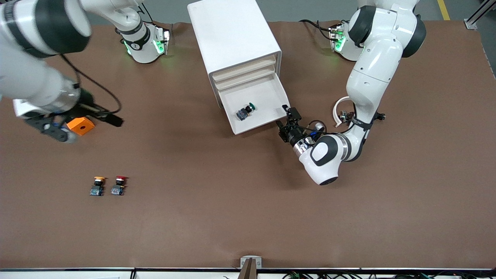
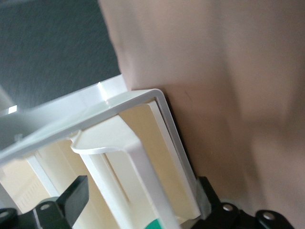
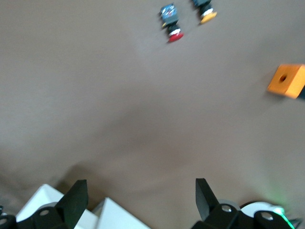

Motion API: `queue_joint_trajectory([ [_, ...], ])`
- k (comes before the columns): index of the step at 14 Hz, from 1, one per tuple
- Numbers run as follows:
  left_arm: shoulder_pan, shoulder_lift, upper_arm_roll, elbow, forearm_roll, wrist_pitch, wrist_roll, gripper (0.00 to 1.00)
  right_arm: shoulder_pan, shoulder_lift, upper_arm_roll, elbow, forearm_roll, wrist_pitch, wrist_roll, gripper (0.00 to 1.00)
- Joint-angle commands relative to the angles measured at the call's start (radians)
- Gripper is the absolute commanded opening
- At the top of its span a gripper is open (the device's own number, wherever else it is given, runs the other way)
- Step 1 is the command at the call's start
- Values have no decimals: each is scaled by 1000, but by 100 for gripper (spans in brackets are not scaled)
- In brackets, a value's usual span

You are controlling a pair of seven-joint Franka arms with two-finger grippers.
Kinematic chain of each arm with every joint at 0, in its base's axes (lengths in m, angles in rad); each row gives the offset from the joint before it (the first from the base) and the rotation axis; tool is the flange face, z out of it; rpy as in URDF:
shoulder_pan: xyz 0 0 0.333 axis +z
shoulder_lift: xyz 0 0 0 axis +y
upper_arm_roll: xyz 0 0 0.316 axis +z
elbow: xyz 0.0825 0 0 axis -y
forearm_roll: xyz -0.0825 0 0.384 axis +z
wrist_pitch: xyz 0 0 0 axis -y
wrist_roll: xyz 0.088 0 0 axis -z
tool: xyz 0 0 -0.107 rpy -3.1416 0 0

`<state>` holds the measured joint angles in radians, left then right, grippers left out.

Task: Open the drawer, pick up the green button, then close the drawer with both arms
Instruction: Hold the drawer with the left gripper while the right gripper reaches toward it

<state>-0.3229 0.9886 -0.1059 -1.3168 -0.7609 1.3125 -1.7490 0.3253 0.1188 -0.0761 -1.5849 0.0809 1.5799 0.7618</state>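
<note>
Drawer point(image 1: 259, 112) hangs open, green button point(image 1: 246, 110) inside (no legible writing); left gripper point(image 1: 286, 117) at its corner, jaws apart; right gripper point(image 1: 77, 124) moves, jaws apart, over the bench point(image 1: 271, 201)

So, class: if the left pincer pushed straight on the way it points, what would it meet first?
Probably the front corner of the pulled-out white plastic drawer: the open left pincer straddles its rim, though contact is unclear.

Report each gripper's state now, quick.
Left gripper: open, holding nothing, at the corner of the pulled-out white plastic drawer.
Right gripper: open, empty, up over the brown table.
</note>
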Motion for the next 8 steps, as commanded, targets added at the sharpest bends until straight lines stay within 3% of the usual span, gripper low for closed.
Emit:
queue_joint_trajectory([
  [1,4,-82,0,-10,34,-13,133,100,124,-21,-13,-29,8,31,187,100],
  [4,45,-119,-1,-1,35,-12,265,100,225,-22,-13,-59,32,86,324,100],
  [8,58,-136,9,117,81,14,491,100,325,-18,-13,-75,54,106,434,100],
])
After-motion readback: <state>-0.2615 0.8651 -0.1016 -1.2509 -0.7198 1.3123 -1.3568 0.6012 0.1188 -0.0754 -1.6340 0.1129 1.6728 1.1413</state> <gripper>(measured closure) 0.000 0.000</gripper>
